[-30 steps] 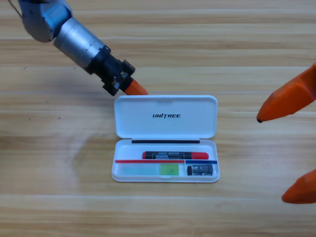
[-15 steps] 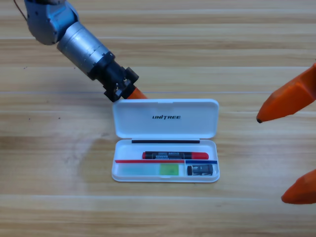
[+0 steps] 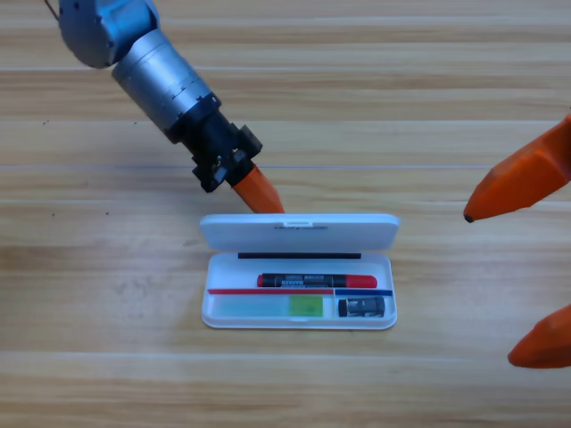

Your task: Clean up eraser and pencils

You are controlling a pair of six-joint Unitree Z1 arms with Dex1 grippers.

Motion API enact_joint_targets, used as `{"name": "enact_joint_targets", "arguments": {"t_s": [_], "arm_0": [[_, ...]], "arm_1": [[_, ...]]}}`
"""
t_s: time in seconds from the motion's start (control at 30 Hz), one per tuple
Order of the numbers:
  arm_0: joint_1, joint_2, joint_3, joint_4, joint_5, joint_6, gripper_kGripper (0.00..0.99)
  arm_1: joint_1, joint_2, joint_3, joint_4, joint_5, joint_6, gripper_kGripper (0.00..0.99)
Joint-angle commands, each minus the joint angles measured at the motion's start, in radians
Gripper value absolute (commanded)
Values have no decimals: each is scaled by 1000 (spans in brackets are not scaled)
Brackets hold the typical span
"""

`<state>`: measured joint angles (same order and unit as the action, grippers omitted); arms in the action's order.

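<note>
The lid (image 3: 299,231) of the white case (image 3: 299,319) is being pushed shut by the left gripper (image 3: 264,198), its jaws seemingly together, over the pencil (image 3: 317,281); next a downward press is judged needed, while the right gripper (image 3: 526,267) waits apart.

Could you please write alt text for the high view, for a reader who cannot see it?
The left gripper presses behind the half-raised lid of a white case holding a black pencil, green eraser and small black item. The right gripper waits at the right edge.

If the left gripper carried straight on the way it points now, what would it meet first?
Most likely the lid of the white case: the left gripper points down-right, its tip right at the lid's back edge; depth is unclear.
</note>
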<state>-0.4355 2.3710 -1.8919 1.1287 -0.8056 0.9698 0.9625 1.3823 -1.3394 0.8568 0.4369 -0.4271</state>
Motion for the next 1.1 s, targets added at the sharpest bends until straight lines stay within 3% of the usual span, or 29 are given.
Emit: {"name": "enact_joint_targets", "arguments": {"t_s": [0.03, 0.63, 1.1], "arm_0": [[-55, -21, 11, 20, 42, -19, 0], [-117, 16, 42, -9, 161, -56, 0], [-150, 13, 152, -122, 247, -99, 0]], "arm_1": [[13, 47, 22, -27, 19, 10, 960], [13, 47, 20, -27, 19, 16, 960], [13, 47, 22, -27, 26, 21, 960]]}}
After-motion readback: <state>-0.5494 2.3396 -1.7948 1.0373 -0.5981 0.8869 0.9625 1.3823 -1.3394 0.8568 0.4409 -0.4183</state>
